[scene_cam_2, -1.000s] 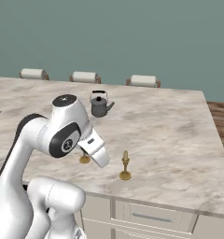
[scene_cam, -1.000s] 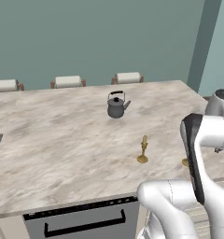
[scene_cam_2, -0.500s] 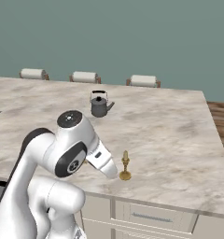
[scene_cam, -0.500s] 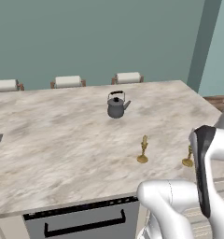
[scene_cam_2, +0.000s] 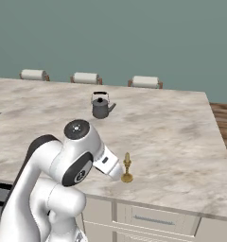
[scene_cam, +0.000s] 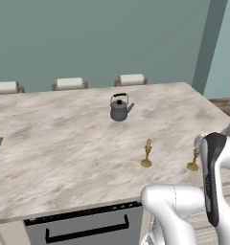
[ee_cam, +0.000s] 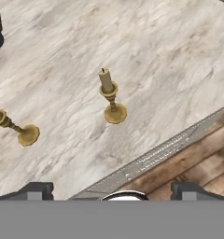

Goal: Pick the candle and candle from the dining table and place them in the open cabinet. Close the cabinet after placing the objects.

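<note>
The gripper (ee_cam: 112, 189) is released, jaws wide and holding nothing, above the table (scene_cam: 64, 143) edge. In the hand view one candle (ee_cam: 110, 96) stands upright at centre and the other candle (ee_cam: 13, 126) at nine o'clock, well apart. A kettle (scene_cam: 120, 107) sits at eleven o'clock from them, farther in.

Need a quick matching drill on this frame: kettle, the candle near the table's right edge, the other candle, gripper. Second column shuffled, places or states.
Things:
1. kettle
2. right-edge candle
3. other candle
4. gripper

Places or states:
A. fingers wide apart, nothing between them
B. far back on the dining table, dark grey
C. centred under the hand view, by the table's edge
D. upright, towards the kettle from its twin

Pairs: 1-B, 2-C, 3-D, 4-A
</note>
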Robot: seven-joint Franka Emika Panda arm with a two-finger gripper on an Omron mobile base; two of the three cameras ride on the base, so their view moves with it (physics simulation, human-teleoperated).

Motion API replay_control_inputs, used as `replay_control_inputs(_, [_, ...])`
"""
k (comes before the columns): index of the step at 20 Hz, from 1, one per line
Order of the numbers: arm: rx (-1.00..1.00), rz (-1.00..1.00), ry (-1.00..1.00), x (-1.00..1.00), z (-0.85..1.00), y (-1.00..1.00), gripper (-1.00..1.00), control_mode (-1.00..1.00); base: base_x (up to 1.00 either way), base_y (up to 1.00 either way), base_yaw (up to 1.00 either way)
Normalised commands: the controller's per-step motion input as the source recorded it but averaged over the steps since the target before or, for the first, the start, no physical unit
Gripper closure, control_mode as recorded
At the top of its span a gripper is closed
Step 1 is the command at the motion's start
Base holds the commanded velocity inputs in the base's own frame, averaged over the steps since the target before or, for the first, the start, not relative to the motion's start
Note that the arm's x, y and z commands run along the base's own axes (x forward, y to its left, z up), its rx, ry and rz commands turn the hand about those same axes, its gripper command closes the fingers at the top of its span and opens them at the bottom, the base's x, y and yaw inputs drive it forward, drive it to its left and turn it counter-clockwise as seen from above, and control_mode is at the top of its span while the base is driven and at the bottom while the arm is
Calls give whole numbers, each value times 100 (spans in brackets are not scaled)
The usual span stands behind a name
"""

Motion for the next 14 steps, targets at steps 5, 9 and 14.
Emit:
replay_control_inputs(5, [0,4,0,28,-25,-12,-100,-100,0,0,0])
replay_control_inputs(9, [0,0,0,44,-31,-20,-100,-100,0,0,0])
replay_control_inputs(14, [0,3,-6,29,-24,-36,-100,-100,0,0,0])
